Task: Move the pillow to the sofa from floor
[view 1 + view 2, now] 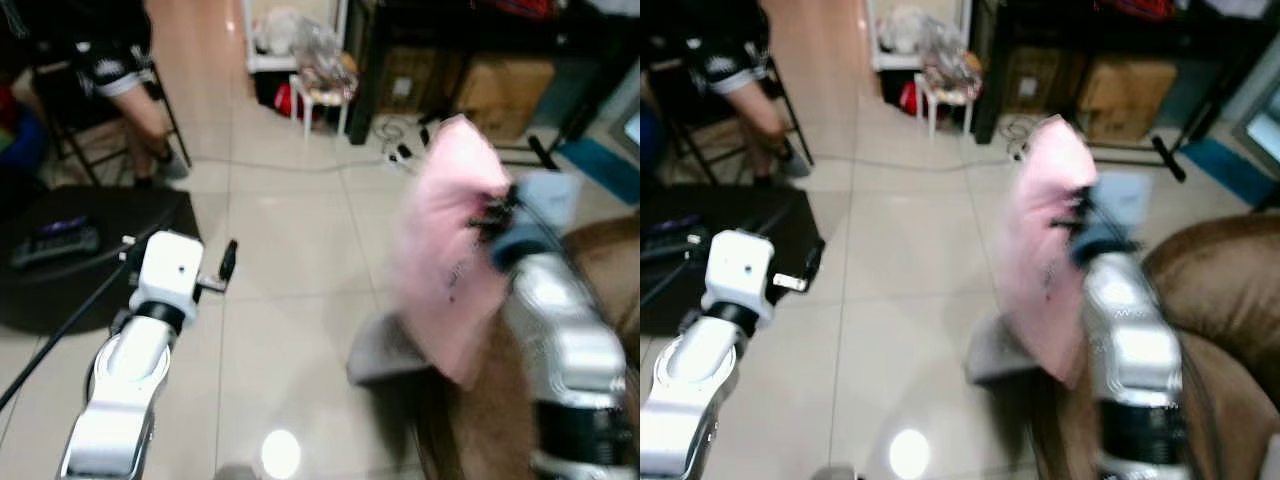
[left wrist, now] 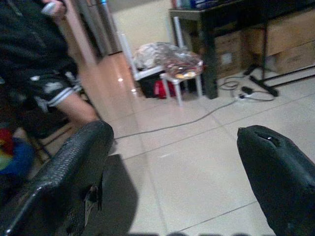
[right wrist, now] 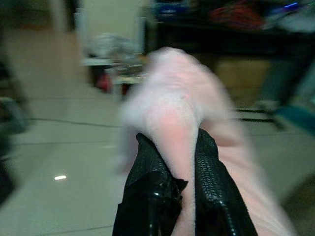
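A: What's nearest?

B: The two silver arms. The right pincer [image 3: 179,162] is pinching the pink pillow [image 1: 450,250], with a fold of fabric squeezed between its black fingers [image 3: 150,172].

A: Where is the pillow, then?

B: Up in the air, off the floor [image 1: 290,250], hanging on edge from the right pincer. It is just beside the brown sofa [image 1: 1220,290], at the sofa's left edge, and not resting on it. The frames are blurred there.

A: And the left pincer [image 2: 172,162]?

B: Spread wide and holding nothing, out over the pale tiles on the robot's left.

A: Anything near it?

B: A dark raised table or ottoman stands just beyond the left arm, with a small dark device [image 1: 55,240] on it.

A: Farther off?

B: A person [image 1: 115,70] sits on a chair at the far left, one bare leg showing. A small white stool [image 1: 325,95] stands in the middle distance with bags piled near it. A cable [image 2: 197,118] runs across the tiles to a power strip. Behind that is a black desk [image 1: 400,30] with cardboard boxes [image 1: 500,90] under it.
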### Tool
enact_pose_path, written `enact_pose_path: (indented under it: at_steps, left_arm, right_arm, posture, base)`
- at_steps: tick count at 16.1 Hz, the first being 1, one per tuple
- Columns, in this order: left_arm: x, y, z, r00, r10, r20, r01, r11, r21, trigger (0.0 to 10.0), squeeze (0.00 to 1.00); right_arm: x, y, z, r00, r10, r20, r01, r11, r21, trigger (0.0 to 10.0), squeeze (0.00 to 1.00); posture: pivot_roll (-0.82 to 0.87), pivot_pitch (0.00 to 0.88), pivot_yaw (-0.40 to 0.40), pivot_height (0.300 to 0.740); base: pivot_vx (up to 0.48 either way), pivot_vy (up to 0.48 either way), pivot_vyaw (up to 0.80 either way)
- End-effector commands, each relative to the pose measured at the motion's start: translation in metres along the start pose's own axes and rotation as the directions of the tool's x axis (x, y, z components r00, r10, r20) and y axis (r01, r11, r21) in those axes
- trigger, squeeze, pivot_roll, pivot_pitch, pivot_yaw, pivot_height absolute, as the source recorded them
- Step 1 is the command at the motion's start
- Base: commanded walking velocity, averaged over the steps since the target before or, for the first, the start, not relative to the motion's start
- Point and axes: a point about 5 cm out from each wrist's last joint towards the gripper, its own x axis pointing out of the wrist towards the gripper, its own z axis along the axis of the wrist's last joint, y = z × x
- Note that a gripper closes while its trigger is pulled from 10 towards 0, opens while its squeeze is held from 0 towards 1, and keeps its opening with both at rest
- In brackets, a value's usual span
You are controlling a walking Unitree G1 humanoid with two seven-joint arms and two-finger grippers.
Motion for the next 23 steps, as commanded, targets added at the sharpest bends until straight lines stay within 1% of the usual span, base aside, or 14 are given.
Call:
enact_pose_path:
  at_steps: [1,3,5,6,7,9,14,17,19,23]
  left_arm:
    - [0.001,-0.004,0.000,1.000,-0.015,0.005,0.015,1.000,0.025,10.0,0.00]
    - [0.003,-0.005,0.002,1.000,-0.018,0.013,0.018,1.000,0.022,10.0,0.00]
    - [0.003,-0.006,0.001,1.000,-0.022,0.003,0.022,1.000,-0.014,10.0,0.00]
    - [0.004,-0.005,0.001,1.000,-0.012,0.001,0.012,1.000,-0.011,10.0,0.00]
    - [0.004,-0.005,0.001,1.000,-0.013,0.004,0.013,1.000,-0.013,10.0,0.00]
    - [0.005,-0.005,0.001,1.000,-0.011,0.006,0.011,1.000,-0.029,10.0,0.00]
    - [0.004,-0.003,0.000,1.000,-0.002,0.006,0.002,0.999,-0.045,10.0,0.00]
    - [0.003,0.000,0.000,1.000,0.020,-0.001,-0.020,0.998,-0.066,10.0,0.00]
    - [0.005,0.002,0.003,0.999,0.029,0.017,-0.028,0.998,-0.059,10.0,0.00]
    - [0.005,0.002,0.003,1.000,0.023,0.021,-0.021,0.998,-0.063,10.0,0.00]
  right_arm:
    - [-0.004,0.000,0.008,0.999,-0.009,0.039,0.009,1.000,0.011,10.0,0.00]
    - [-0.004,0.008,0.003,1.000,-0.008,0.018,0.007,0.999,0.047,10.0,0.00]
    - [-0.005,0.012,0.000,1.000,-0.008,0.008,0.008,0.997,0.071,10.0,0.00]
    - [-0.006,0.015,-0.002,1.000,0.006,-0.004,-0.006,0.996,0.092,10.0,0.00]
    - [-0.007,0.020,-0.003,1.000,0.024,-0.006,-0.023,0.995,0.097,10.0,0.00]
    - [-0.008,0.023,-0.005,0.999,0.039,-0.011,-0.038,0.995,0.092,10.0,0.00]
    - [-0.007,0.024,-0.007,0.999,0.048,-0.024,-0.046,0.995,0.089,10.0,0.00]
    - [-0.007,0.026,-0.007,0.998,0.058,-0.025,-0.056,0.995,0.086,10.0,0.00]
    - [-0.007,0.029,-0.007,0.997,0.071,-0.027,-0.069,0.995,0.077,10.0,0.00]
    - [-0.006,0.033,-0.006,0.995,0.091,-0.027,-0.089,0.994,0.068,10.0,0.00]
  posture:
    - [0.03,0.000,-0.067,0.740]
    - [0.03,0.000,-0.062,0.740]
    - [0.03,0.000,-0.060,0.740]
    - [0.02,0.000,-0.058,0.740]
    - [0.02,0.000,-0.058,0.740]
    - [0.02,0.000,-0.058,0.740]
    - [0.03,0.000,-0.064,0.740]
    - [0.03,0.000,-0.064,0.740]
    - [0.02,0.000,-0.064,0.740]
    - [0.02,0.000,-0.064,0.740]
  base:
    - [0.000,0.000,-0.40]
    - [0.000,0.000,-0.80]
    - [0.000,0.000,-0.80]
    - [0.000,0.000,-0.80]
    - [0.000,0.000,-0.80]
    - [0.000,0.000,-0.80]
    - [0.000,0.000,-0.80]
    - [0.000,0.000,-0.80]
    - [0.000,0.000,-0.80]
    - [0.000,0.000,-0.80]
